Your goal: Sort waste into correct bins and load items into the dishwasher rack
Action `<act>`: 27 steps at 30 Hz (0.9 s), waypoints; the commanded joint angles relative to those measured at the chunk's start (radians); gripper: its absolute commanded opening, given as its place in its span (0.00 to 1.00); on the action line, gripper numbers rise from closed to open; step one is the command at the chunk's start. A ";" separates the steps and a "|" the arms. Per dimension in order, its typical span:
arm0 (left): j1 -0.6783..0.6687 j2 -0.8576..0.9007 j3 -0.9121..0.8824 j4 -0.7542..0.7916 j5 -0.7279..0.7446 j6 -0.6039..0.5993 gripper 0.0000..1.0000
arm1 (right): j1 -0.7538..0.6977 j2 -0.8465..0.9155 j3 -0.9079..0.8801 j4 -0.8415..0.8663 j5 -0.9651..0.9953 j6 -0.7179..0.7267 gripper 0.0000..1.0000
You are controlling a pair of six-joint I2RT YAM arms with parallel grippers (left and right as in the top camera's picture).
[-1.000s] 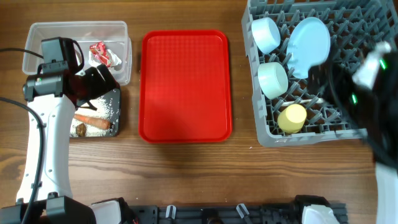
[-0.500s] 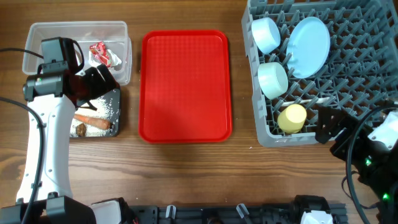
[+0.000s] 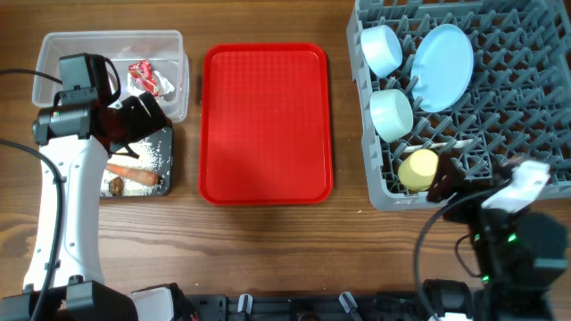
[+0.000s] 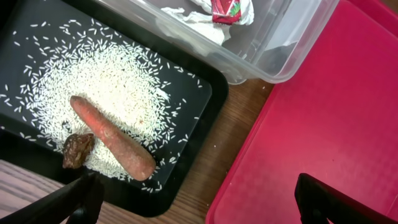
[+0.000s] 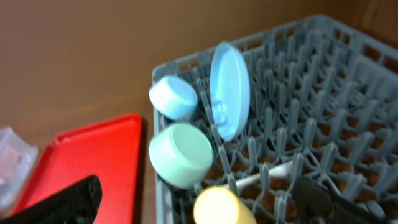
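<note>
- Black left jaws: spread wide, empty, poised over the near corner of the black tub (image 4: 211, 93) and the edge of the red tray (image 4: 323, 124).
- Just ahead: carrot (image 4: 112, 137), long axis slanting across the jaw line, brown lump (image 4: 78, 150) just beside it, rice (image 4: 106, 81) beneath.
- Beyond: wrapper (image 4: 227, 7) in the clear tub (image 4: 280, 50).
- Right jaws: spread wide, empty. Yellow cup (image 5: 221, 208) dead ahead in the rack (image 5: 348, 74).
- Farther in: bowls (image 5: 180, 155), plate (image 5: 229, 90), spoon (image 5: 261, 176).
- Judgement: nothing loose on the worktop (image 3: 268, 250); sorting looks complete.
</note>
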 commanded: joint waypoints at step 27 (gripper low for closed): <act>0.004 0.007 0.018 0.003 0.008 0.002 1.00 | 0.072 -0.363 -0.677 0.629 0.011 -0.110 1.00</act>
